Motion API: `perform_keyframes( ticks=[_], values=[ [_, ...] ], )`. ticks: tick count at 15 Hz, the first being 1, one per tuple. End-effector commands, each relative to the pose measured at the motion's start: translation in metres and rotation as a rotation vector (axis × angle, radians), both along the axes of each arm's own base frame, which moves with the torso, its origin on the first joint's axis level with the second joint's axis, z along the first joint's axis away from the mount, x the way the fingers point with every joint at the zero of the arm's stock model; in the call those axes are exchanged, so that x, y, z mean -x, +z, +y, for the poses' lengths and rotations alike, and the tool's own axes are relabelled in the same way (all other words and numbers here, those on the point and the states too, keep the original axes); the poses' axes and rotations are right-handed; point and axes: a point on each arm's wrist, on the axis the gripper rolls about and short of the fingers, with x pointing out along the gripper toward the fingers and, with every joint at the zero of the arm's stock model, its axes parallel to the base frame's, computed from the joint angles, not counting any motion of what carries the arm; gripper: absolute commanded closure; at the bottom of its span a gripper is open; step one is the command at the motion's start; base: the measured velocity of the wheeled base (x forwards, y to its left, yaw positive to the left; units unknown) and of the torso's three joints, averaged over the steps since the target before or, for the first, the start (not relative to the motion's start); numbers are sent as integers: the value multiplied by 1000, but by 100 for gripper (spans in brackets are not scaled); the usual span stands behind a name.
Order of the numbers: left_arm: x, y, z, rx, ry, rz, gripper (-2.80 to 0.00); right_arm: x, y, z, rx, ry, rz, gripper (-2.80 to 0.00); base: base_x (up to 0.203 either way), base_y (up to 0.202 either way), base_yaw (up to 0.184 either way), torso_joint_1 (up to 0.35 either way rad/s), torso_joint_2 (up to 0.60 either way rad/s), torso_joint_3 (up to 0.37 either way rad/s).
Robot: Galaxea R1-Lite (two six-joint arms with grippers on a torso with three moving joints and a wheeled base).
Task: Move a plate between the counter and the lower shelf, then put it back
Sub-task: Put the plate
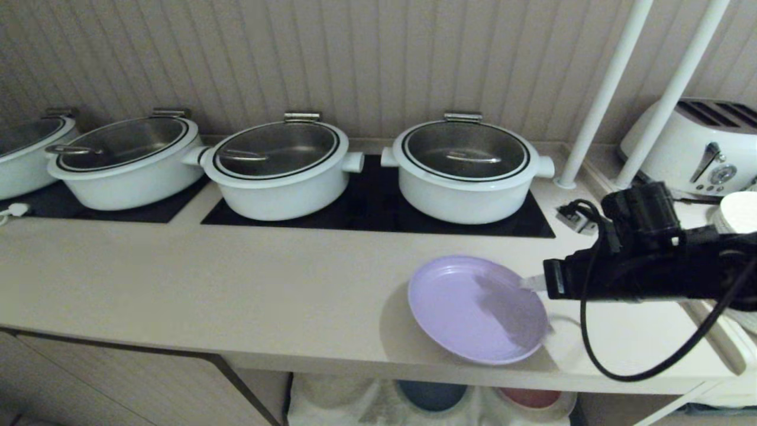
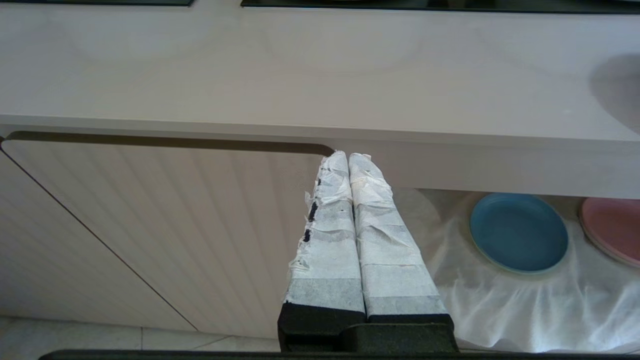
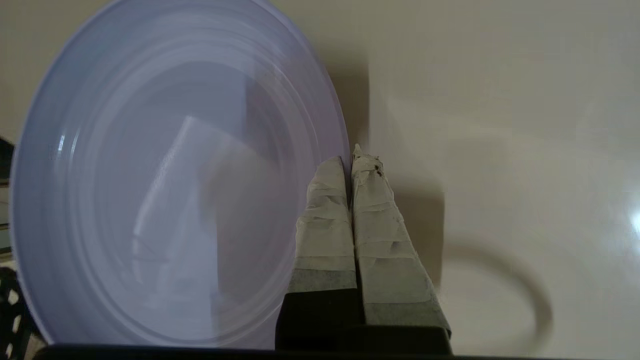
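Observation:
The lavender plate (image 1: 467,307) hangs tilted just over the beige counter (image 1: 236,284), near its front edge, and casts a shadow on it. My right gripper (image 1: 532,283) reaches in from the right and is shut on the plate's right rim. In the right wrist view the plate (image 3: 165,190) fills one side, and its rim runs in between the taped fingertips of the gripper (image 3: 350,161). Below the counter, the lower shelf (image 1: 355,402) shows its white cloth. My left gripper (image 2: 348,157) is shut on nothing, parked before the cabinet door under the counter edge.
Several white lidded pots (image 1: 464,168) stand on the black cooktop panels behind the plate. A blue plate (image 2: 518,232) and a pink plate (image 2: 612,230) lie on the shelf's cloth. At the right are white poles (image 1: 603,94), a toaster (image 1: 704,148) and stacked white plates (image 1: 739,213).

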Motion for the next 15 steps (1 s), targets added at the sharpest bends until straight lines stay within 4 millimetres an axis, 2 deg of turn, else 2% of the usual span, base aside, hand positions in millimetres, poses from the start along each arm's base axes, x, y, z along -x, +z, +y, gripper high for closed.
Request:
perform_keyframes(
  ticks=[1, 7, 15],
  values=[
    [0, 0, 0, 1, 0, 0, 0, -14, -10, 5, 4, 3, 22, 0, 0, 0, 0, 0, 0, 0],
    [0, 0, 0, 1, 0, 0, 0, -40, -18, 8, 47, -53, 11, 0, 0, 0, 0, 0, 0, 0],
    [0, 0, 0, 1, 0, 0, 0, -47, -20, 6, 46, -65, -1, 0, 0, 0, 0, 0, 0, 0]
  ],
)
